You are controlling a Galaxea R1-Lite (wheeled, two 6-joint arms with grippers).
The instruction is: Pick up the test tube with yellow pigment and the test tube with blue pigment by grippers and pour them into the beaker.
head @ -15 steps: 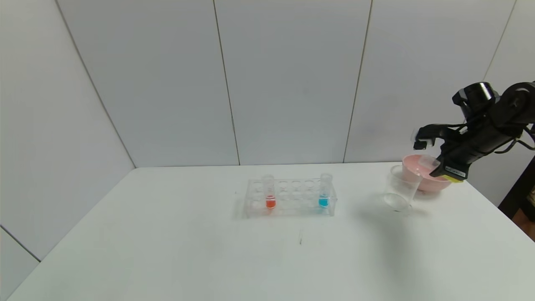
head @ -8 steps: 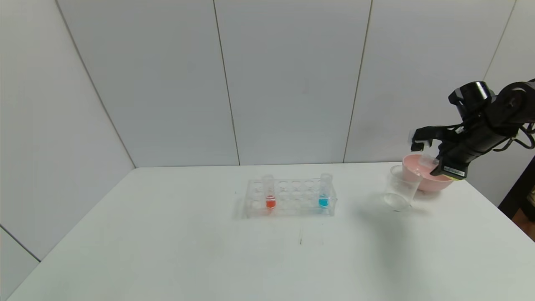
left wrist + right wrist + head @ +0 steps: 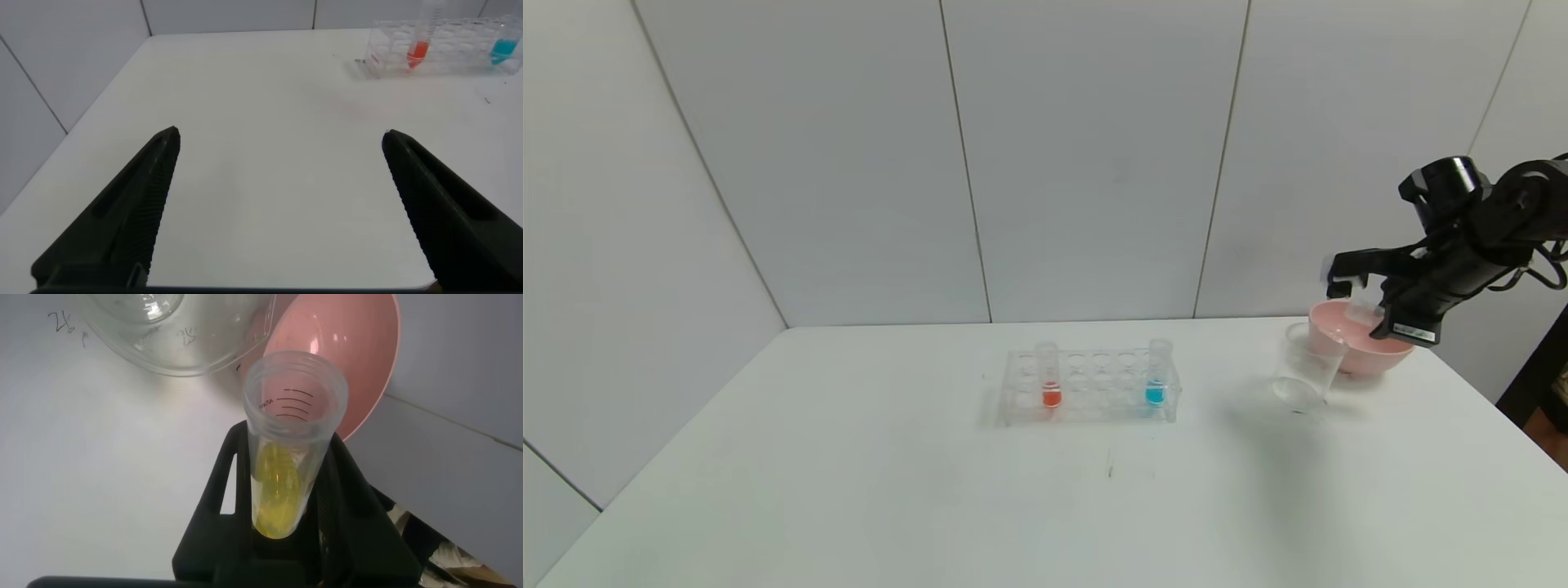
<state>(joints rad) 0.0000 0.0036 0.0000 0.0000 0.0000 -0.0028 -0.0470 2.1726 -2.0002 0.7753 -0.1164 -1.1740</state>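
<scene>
- Right hand [image 3: 282, 531] grips the test tube with yellow pigment [image 3: 288, 449] around its lower half, above the pink bowl [image 3: 1364, 347], with the beaker [image 3: 1305, 366] just beside.
- Light, slick, breakable tube; a firm mid-body hold looks safest.
- Left hand [image 3: 278, 204] hangs open, well apart from the tube rack [image 3: 1090, 384].

It looked like a lab: a white bench [image 3: 849, 490] carried a clear tube rack [image 3: 1090, 388], a beaker [image 3: 1305, 367], before plain grey panelled walls [image 3: 1094, 163].

White table [image 3: 849, 490], clear tube rack [image 3: 1090, 388] mid-table, beaker [image 3: 1305, 367] beside pink bowl [image 3: 1364, 347] at right
</scene>
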